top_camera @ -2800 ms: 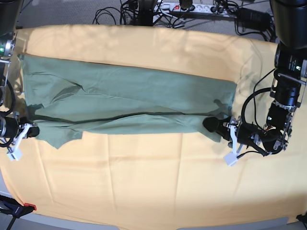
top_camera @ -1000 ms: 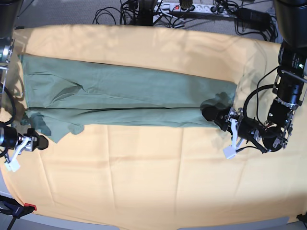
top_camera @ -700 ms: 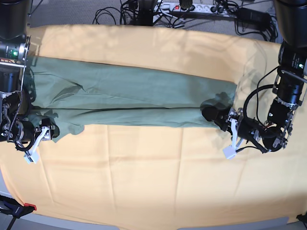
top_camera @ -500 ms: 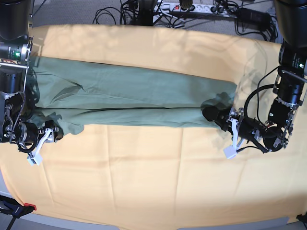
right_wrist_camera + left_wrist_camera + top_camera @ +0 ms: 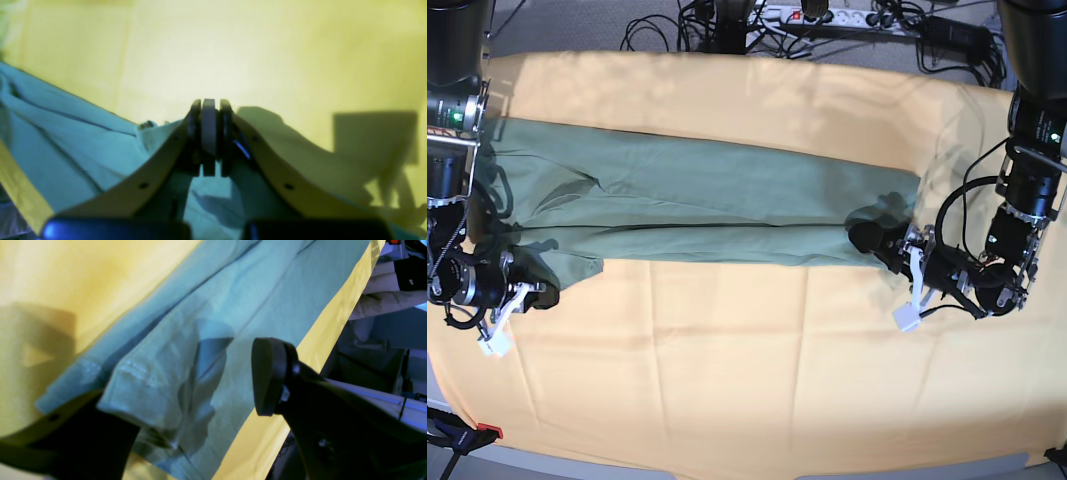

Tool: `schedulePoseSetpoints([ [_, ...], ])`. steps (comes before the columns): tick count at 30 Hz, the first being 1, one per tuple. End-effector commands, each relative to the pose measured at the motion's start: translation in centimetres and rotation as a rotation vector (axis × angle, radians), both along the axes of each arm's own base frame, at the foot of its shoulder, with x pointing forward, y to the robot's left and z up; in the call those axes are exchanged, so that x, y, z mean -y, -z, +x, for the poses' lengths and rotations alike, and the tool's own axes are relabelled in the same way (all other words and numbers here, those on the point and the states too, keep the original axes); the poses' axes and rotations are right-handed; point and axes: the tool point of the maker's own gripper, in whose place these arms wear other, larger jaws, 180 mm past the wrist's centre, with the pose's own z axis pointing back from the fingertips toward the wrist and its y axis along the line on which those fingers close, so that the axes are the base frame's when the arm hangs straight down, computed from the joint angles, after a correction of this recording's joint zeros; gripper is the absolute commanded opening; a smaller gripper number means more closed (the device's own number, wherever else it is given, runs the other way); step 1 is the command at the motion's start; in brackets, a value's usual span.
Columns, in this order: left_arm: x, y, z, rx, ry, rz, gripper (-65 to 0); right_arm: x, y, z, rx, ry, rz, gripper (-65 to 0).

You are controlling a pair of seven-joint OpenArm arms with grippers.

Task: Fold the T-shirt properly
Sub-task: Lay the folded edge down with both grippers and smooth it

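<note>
T-shirt (image 5: 697,205) on orange cloth (image 5: 757,370), cables (image 5: 847,20) apparently behind.

One T-shirt (image 5: 697,205), one orange-yellow table cloth (image 5: 757,360), two grippers, left (image 5: 874,246) and right (image 5: 532,290), one power strip (image 5: 827,15).

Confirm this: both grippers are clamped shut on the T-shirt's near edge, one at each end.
Not quite. The right gripper is shut on the T-shirt, but the left wrist view shows the left gripper open, its fingers apart with the hem lying between them.
</note>
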Motion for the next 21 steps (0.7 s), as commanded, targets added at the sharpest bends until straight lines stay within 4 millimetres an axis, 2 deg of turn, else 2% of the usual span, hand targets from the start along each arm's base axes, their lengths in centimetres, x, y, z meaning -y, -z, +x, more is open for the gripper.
schedulePoseSetpoints([
  [1, -0.8, -1.2, 0.9, 0.039, 0.004, 0.017, -26.0, 1.2, -2.7, 1.0, 0.06, 0.004, -0.007, -65.0],
  [5, -0.7, -1.2, 0.9, 0.039, 0.004, 0.016, -26.0, 1.2, -4.0, -0.4, 0.022, -0.044, 0.055, -65.0],
  [8, -0.8, -1.2, 0.9, 0.039, 0.004, 0.017, -26.0, 0.0, -4.9, -2.1, -0.027, -0.12, 0.151, -65.0],
  [10, -0.8, -1.2, 0.9, 0.039, 0.003, 0.017, -26.0, -0.9, -5.9, -2.1, 0.006, -0.126, 0.235, -65.0],
  [14, -0.8, -1.5, 1.1, 0.045, 0.002, 0.016, -26.0, -0.4, -4.6, -3.4, -0.027, -0.123, 0.219, -65.0],
  [21, -1.1, -2.6, 2.2, 0.082, -0.036, -0.014, -26.0, 0.7, -2.4, -6.9, -0.084, -0.148, 0.136, -65.0],
])
